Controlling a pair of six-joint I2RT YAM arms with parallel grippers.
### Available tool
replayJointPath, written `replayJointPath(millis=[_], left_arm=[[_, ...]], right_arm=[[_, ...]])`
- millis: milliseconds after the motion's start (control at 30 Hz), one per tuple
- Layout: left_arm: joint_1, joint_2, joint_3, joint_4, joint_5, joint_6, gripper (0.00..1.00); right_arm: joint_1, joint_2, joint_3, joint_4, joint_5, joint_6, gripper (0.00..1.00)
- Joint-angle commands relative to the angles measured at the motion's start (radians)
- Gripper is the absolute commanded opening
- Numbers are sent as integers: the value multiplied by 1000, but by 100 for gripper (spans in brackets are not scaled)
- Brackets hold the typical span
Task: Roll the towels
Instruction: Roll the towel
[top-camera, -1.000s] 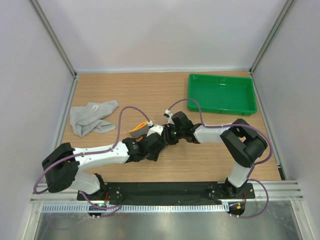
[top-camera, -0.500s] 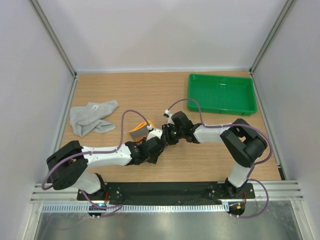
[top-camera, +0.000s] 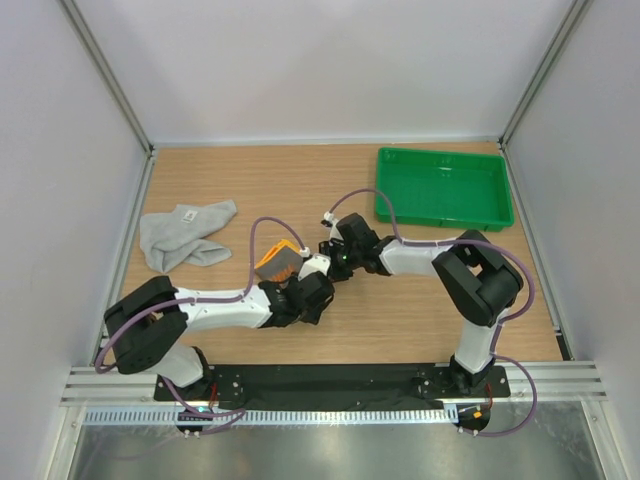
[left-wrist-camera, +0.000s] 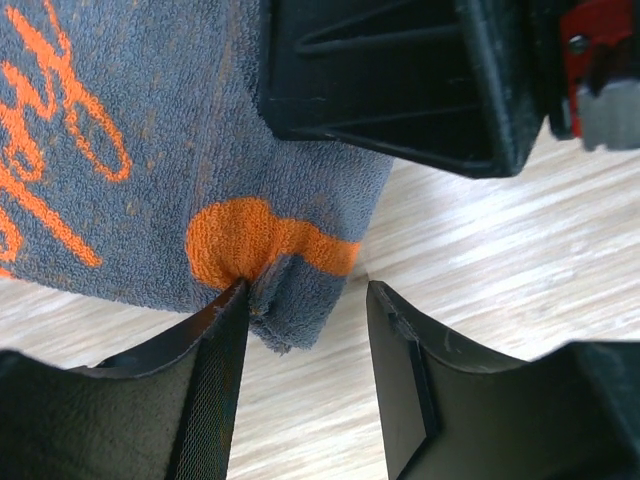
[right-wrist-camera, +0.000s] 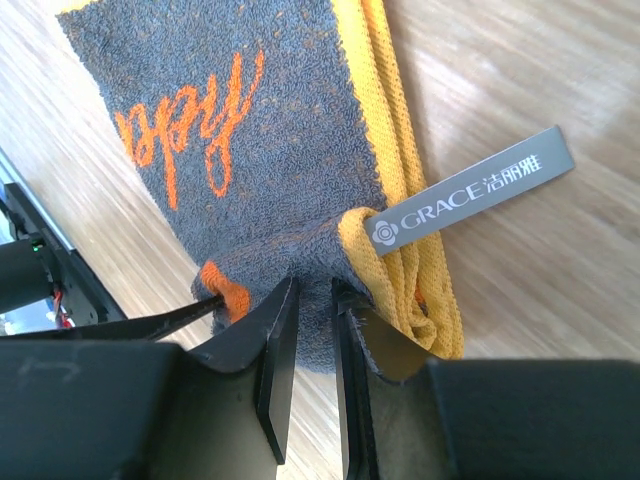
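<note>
The orange towel (top-camera: 278, 262), grey on one side with orange script, sits bunched near the table's middle. In the right wrist view my right gripper (right-wrist-camera: 313, 287) is shut on a fold of the orange towel (right-wrist-camera: 250, 150), beside its grey label (right-wrist-camera: 470, 200). In the left wrist view my left gripper (left-wrist-camera: 305, 292) is open, and a corner of the towel (left-wrist-camera: 150, 150) touches its left finger. From above, the left gripper (top-camera: 310, 272) and the right gripper (top-camera: 323, 256) meet at the towel's right edge. The light grey towel (top-camera: 183, 236) lies crumpled at the left.
A green plastic tray (top-camera: 443, 187) stands at the back right. The right gripper's black body (left-wrist-camera: 400, 80) fills the top of the left wrist view, close above my left fingers. Cage walls enclose the table.
The right gripper has shifted a little away with the orange towel, which now stands more bunched up. The left arm has reached further down. The grey towel has not moved.
</note>
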Motion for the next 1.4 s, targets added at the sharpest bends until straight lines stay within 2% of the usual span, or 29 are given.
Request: replayJointPath(millis=[0, 100, 167, 233, 267, 367, 400, 467, 500, 600, 800, 1000, 1100, 1200, 1367], left_arm=[[0, 76, -19, 9, 57, -18, 51], [0, 83, -17, 4, 45, -24, 51], [0, 86, -19, 3, 34, -26, 45], [0, 90, -17, 3, 26, -29, 33], [0, 95, -14, 3, 26, -29, 23], [0, 110, -3, 3, 22, -30, 6], [0, 109, 0, -2, 22, -32, 5], [0, 98, 11, -17, 32, -38, 3], [0, 92, 26, -25, 37, -41, 2], [4, 60, 72, -71, 74, -69, 0], [17, 17, 158, -138, 202, -153, 0], [60, -13, 153, -85, 368, -250, 0], [92, -14, 130, -47, 466, -274, 0], [98, -11, 123, -28, 488, -285, 0], [129, -9, 106, 35, 606, -334, 0]], right_arm=[[-9, 32, 27, -91, 59, -52, 28], [-19, 34, 50, -112, 57, -66, 28], [-26, 37, 65, -122, 54, -77, 29], [-32, 42, 91, -141, 50, -81, 29], [-33, 42, 98, -145, 47, -81, 31], [-36, 16, 116, -167, 44, -80, 37], [-36, 2, 116, -175, 48, -78, 49], [-37, -61, 111, -200, 76, -72, 65], [-40, -82, 108, -209, 89, -65, 76], [-45, -196, 99, -261, 163, -51, 90], [-48, -412, 79, -420, 367, 18, 96], [-48, -570, 9, -546, 496, 100, 96], [-46, -632, -19, -571, 513, 129, 96], [-46, -662, -30, -608, 519, 141, 96], [-46, -704, -70, -580, 400, 167, 93]])
